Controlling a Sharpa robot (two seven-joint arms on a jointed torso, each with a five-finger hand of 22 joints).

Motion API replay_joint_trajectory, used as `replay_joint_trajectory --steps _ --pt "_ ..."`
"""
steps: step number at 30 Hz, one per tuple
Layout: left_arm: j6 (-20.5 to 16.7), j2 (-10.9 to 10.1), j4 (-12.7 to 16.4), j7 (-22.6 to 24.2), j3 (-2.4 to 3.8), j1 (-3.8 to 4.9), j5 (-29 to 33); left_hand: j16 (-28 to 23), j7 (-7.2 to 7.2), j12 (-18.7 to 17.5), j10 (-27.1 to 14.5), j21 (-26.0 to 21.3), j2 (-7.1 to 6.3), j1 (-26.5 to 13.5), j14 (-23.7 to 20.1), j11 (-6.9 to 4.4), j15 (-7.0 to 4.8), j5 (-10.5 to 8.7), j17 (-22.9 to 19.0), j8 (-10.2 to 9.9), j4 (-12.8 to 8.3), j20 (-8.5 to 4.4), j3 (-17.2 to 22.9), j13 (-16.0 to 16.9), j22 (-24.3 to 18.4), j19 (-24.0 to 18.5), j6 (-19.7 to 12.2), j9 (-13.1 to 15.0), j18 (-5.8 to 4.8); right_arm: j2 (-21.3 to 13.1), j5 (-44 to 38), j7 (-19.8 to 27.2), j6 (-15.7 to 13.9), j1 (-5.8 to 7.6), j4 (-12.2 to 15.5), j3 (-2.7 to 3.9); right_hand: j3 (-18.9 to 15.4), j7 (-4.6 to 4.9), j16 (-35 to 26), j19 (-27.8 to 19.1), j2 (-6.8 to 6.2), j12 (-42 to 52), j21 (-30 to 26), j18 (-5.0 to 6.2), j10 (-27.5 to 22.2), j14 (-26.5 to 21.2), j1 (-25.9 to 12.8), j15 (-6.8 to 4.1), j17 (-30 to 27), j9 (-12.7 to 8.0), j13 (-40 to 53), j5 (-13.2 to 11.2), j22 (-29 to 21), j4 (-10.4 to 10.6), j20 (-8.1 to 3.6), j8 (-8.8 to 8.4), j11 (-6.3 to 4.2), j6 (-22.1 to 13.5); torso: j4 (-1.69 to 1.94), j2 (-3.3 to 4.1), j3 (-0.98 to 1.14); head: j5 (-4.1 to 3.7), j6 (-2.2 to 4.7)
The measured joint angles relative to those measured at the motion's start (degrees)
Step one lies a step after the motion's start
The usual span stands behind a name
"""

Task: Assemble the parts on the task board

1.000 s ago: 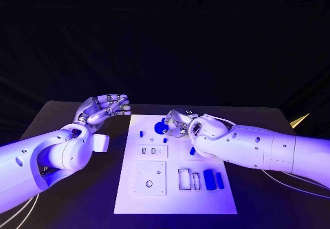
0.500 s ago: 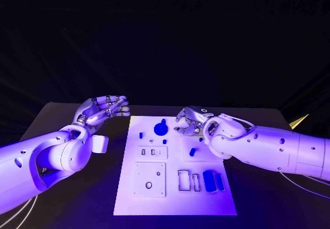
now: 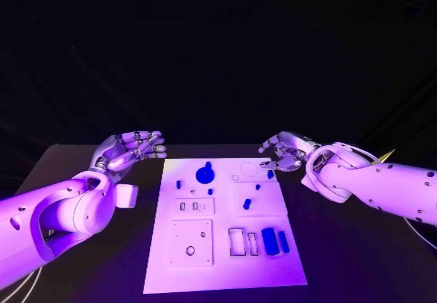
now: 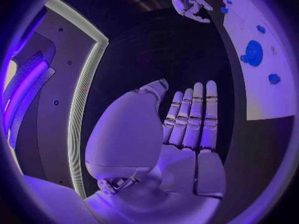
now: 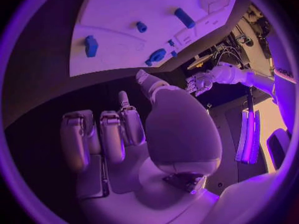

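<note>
The parts lie scattered on the task board (image 3: 223, 265), the white plate set in the middle of the black worktop (image 3: 364, 252); a round blue part with a stub (image 3: 206, 173) sits toward the far edge, small blue pegs (image 3: 247, 203) are spread through the middle, and two blue bars (image 3: 270, 240) rest beside narrow slots near the front; the pieces are judged light, rigid and smooth, probably moulded plastic, so a slip is likelier than breakage; the pegs are best pinched across their short sides from above, the bars taken along their long edges, the round part by its rim; the board itself is judged stiff and flat, with recesses that will demand square alignment; the right hand (image 3: 284, 151) is held just off the board's far right corner, fingers curled loosely, nothing grasped; the left hand (image 3: 133, 149) is raised beside the far left corner, released, fingers apart; nothing is seen to bar access to the parts from above
</note>
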Motion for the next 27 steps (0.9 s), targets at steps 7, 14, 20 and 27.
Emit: replay_joint_trajectory --steps 7,14,20,27 --pt "0.2 0.33 -0.35 0.02 -0.01 -0.03 0.0 0.0 0.0 0.0 0.0 0.0 0.0 0.0 0.0 0.0 0.0 0.0 0.0 0.0 0.0 -0.21 0.0 0.0 0.0 -0.21 0.0 0.0 0.0 -0.57 1.53 4.19 2.23 -0.6 -4.26 -0.27 -0.54 0.01 0.0 0.0 -0.08 0.0 0.0 0.0 0.0 0.0 1.1 0.0 0.0 -0.05 -0.01 1.18 0.0 -0.54 0.0 0.0 0.0 -0.01 -0.57 -0.04 0.48 0.06 0.14" --pt "0.22 0.39 -0.66 0.02 -0.02 -0.07 0.0 -0.22 0.0 0.0 0.0 0.0 0.0 0.0 0.0 0.0 0.0 0.0 0.1 0.0 0.0 -0.21 0.0 0.0 0.05 -0.21 0.0 0.05 0.0 -0.23 1.53 6.09 4.57 -1.67 -6.37 -0.39 -1.1 0.01 0.0 0.0 -0.31 0.0 0.0 0.0 0.0 0.0 1.33 0.0 -0.01 -0.12 -0.01 2.39 -0.01 -0.79 0.42 0.0 0.0 -0.01 -0.62 -0.07 0.75 0.23 -0.2" --pt "0.22 0.45 -0.81 -0.01 -0.02 -0.09 0.0 -0.22 0.0 0.0 0.0 0.0 0.0 0.0 0.0 0.0 0.0 0.0 0.1 0.0 0.0 0.0 0.0 0.0 0.05 -0.42 0.0 0.04 0.0 0.35 1.4 6.96 5.8 -2.69 -7.45 -0.47 -1.32 0.01 -0.01 0.0 -0.09 0.0 0.19 0.0 0.0 0.0 1.56 0.0 -0.01 -0.12 -0.01 3.28 -0.01 -0.7 0.42 0.0 0.0 -0.01 -0.63 -0.08 0.67 0.8 -0.27" --pt "0.22 0.53 -0.86 -0.04 -0.04 -0.11 0.0 -0.21 0.0 0.0 0.0 -0.01 0.0 0.0 0.0 0.0 0.0 0.0 0.09 0.0 0.0 0.0 0.0 0.0 0.04 -0.42 0.0 0.04 0.0 0.67 1.38 7.43 6.48 -3.27 -8.41 -0.52 -1.64 0.01 -0.01 0.0 0.14 0.0 0.47 0.0 0.01 0.0 1.78 0.0 -0.01 -0.11 -0.02 4.19 -0.02 -0.69 0.42 0.0 0.0 -0.01 -0.63 -0.08 0.58 0.81 -0.49"
